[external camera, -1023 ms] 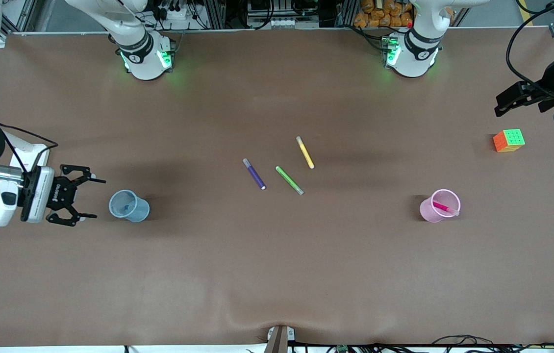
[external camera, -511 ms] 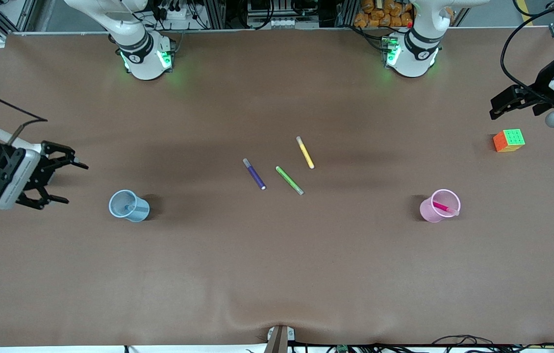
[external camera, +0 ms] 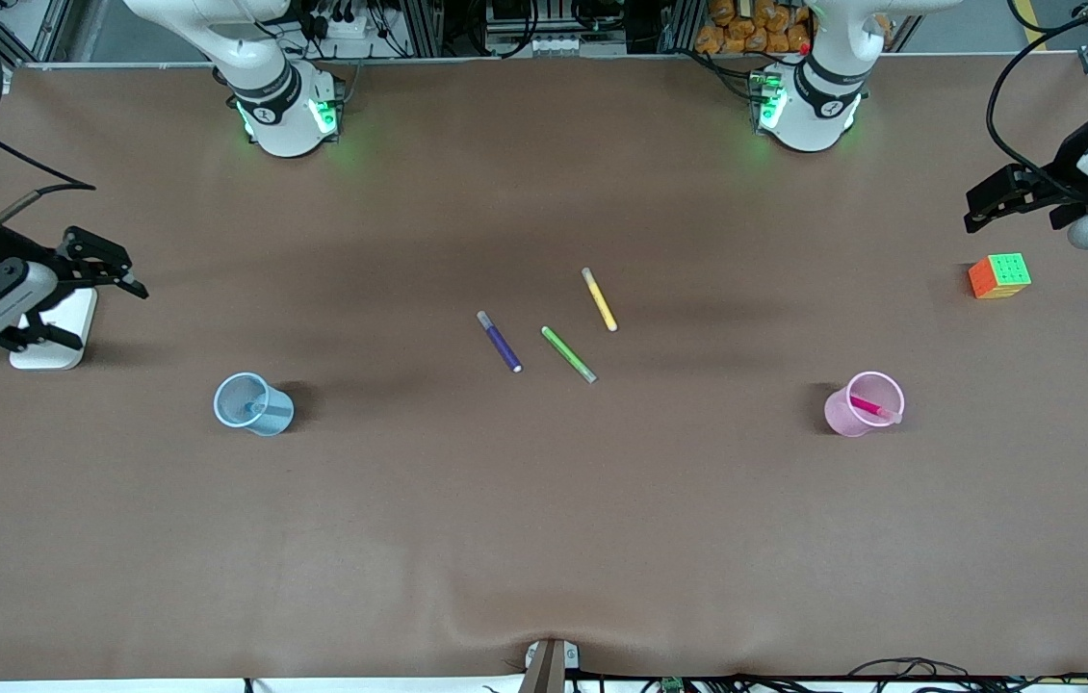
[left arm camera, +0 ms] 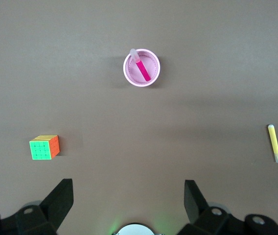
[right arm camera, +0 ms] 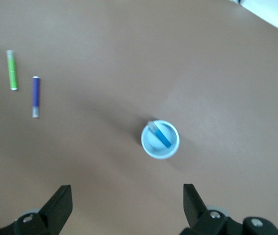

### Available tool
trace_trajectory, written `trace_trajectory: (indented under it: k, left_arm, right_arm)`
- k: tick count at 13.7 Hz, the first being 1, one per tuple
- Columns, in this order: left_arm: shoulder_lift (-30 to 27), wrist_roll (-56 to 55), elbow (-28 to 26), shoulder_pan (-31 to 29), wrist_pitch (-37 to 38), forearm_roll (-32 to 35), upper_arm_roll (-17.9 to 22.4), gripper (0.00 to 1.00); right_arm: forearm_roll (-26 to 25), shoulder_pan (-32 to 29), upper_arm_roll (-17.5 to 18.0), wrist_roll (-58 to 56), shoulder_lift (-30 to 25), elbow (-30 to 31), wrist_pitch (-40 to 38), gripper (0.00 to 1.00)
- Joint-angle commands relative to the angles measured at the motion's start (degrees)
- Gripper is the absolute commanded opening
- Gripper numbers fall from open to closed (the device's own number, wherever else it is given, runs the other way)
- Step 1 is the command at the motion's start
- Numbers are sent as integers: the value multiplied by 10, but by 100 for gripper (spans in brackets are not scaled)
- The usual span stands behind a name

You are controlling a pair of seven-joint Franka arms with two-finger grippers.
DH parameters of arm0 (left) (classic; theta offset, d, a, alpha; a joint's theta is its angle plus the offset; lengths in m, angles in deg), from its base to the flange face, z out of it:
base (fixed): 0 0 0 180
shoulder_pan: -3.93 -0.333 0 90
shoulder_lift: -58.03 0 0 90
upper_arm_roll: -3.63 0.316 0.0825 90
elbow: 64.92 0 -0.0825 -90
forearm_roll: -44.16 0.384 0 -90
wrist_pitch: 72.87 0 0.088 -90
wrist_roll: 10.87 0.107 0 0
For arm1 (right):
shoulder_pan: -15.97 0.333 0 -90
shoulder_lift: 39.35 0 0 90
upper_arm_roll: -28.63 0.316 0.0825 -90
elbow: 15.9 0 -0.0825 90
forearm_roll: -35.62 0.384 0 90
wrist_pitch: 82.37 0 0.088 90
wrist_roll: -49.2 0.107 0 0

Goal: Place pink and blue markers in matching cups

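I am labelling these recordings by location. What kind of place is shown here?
Probably a robotics lab: two arm bases bolted along a brown table, aluminium framing and cables at its edge, and test props such as cups, markers and a puzzle cube.

a small translucent light blue plastic cup [external camera: 253,404] stands upright toward the right arm's end of the table, with a slim bright blue marker [right arm camera: 159,134] leaning inside it, grey end up. a small translucent light pink plastic cup [external camera: 862,404] stands upright toward the left arm's end, holding a slim magenta-pink marker [external camera: 871,408] whose pale end rests against the rim.
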Motion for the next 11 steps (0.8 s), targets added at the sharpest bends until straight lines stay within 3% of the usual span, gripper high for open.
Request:
trace_trajectory:
  k: [1, 3, 8, 11]
  left_arm:
    - [-14, 9, -9, -3, 12, -2, 4, 100]
    - [-19, 10, -8, -19, 24, -2, 1, 100]
    - [-18, 10, -4, -18, 25, -7, -1, 100]
    - [-14, 9, 2, -16, 27, -8, -1, 100]
  right_arm:
    - [-45, -3, -1, 83, -21, 11, -9, 100]
    - [-79, -7, 0, 147, -36, 11, -19, 100]
    - [-94, -14, 0, 337, -62, 11, -70, 100]
    - [-94, -21, -1, 385, -65, 6, -96, 100]
